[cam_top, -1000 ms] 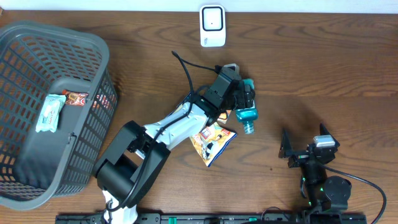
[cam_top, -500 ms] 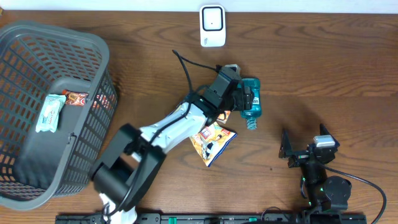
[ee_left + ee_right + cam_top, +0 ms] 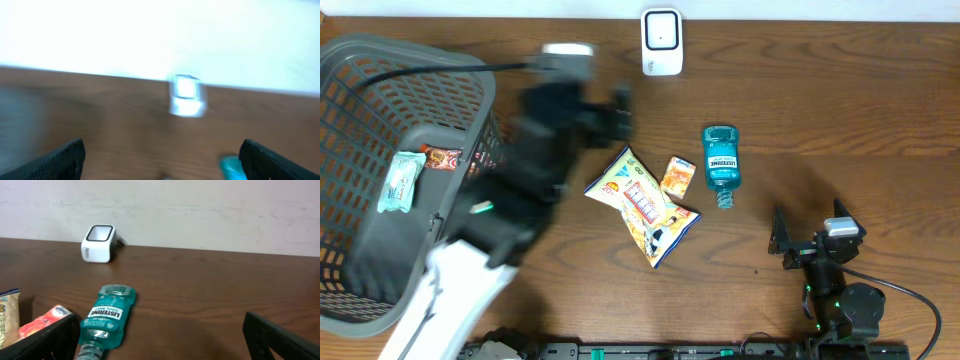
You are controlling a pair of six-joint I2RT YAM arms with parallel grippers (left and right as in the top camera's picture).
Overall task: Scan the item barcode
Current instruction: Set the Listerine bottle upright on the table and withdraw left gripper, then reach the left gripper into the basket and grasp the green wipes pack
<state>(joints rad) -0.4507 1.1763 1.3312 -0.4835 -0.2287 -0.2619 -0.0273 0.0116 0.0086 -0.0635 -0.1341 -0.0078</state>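
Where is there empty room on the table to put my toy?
Bare tabletop lies right of the mouthwash bottle and scanner, beyond the right gripper. The middle is crowded: snack bags beside the bottle, and the left arm by the basket.

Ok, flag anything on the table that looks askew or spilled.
The mouthwash bottle lies flat on its side, not upright. Two snack bags overlap crookedly beside it. Nothing looks spilled.

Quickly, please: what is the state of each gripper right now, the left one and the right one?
Left gripper: open, holding nothing.
Right gripper: open, holding nothing.
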